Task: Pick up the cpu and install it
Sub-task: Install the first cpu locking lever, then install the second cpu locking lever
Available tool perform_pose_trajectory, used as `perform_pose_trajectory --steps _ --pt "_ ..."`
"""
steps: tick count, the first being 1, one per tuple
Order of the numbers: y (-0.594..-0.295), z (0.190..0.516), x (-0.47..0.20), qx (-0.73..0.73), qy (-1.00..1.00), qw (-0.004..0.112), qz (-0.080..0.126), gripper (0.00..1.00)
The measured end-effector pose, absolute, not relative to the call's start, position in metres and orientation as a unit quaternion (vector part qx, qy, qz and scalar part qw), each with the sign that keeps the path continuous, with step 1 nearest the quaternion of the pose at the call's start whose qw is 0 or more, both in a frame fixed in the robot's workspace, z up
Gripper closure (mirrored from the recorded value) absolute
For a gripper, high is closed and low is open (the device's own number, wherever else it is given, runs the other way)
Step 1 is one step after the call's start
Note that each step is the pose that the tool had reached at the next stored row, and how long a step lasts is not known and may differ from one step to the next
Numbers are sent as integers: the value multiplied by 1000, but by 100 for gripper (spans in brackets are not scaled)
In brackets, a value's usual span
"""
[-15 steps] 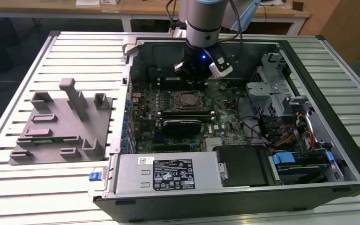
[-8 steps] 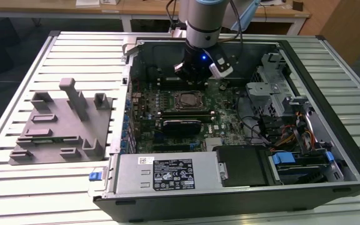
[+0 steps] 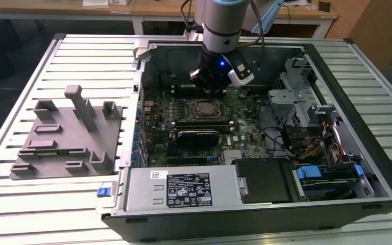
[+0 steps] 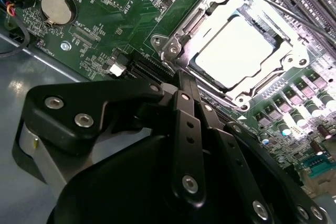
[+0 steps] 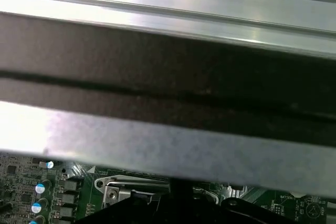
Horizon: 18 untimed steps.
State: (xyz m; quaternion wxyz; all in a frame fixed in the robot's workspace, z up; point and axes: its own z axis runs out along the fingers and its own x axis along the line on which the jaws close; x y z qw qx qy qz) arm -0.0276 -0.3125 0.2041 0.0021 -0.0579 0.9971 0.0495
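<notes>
The cpu (image 4: 236, 51), a pale silver square, lies flat inside the metal-rimmed socket frame (image 4: 173, 45) on the green motherboard. In the exterior view the cpu (image 3: 205, 107) sits mid-board inside the open computer case. My gripper (image 3: 213, 86) hangs just behind the socket, low over the board. In the second wrist view its black fingers meet at a point and the gripper (image 4: 181, 77) is shut with nothing in it, the tips right beside the socket's rim. A corner of the socket frame (image 5: 121, 190) shows in the first wrist view.
A grey moulded fixture (image 3: 67, 132) with upright posts stands on the slatted table at the exterior view's left. Case walls (image 3: 141, 102) ring the board. A power supply (image 3: 182, 189) lies in front, with a drive cage and cables (image 3: 305, 117) to the right. A case wall (image 5: 168, 77) is close by.
</notes>
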Motion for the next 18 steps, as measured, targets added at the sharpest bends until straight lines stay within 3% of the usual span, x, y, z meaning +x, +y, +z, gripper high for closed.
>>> perform_pose_trajectory --steps 18 --pt "-319 204 -27 -58 997 2 50 89"
